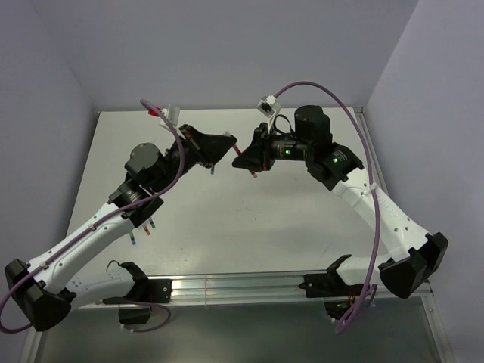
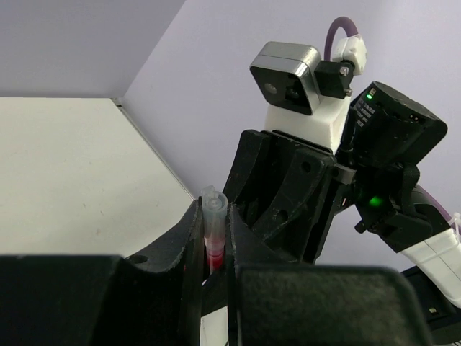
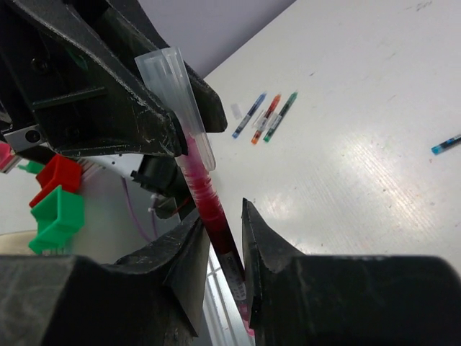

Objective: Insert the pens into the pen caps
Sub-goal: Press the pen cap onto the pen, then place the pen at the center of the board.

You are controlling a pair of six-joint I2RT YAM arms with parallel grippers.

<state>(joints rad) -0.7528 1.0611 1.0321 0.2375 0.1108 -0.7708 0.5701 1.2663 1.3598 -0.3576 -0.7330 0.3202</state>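
Note:
My left gripper [image 1: 225, 145] [image 2: 215, 227] is shut on a clear pen cap [image 2: 214, 205] [image 3: 175, 90], held above the table's far middle. My right gripper [image 1: 246, 159] [image 3: 223, 223] faces it, opening around a red pen [image 3: 214, 216] [image 1: 239, 154]. The pen's front end sits inside the clear cap, with red showing through the cap's lower part [image 2: 213, 254]. Both grippers nearly touch. More pens lie on the table: a blue pen [image 3: 250, 115], a red pen [image 3: 266, 119] and a green pen [image 3: 281, 117] side by side, and another blue pen [image 3: 446, 144] apart from them.
A small clear cap [image 3: 236, 109] lies beside the three pens. In the top view three pens [image 1: 141, 233] show beside the left forearm. Purple cables loop over both arms. The table's metal rail [image 1: 242, 287] runs along the near edge. Walls close in the far and right sides.

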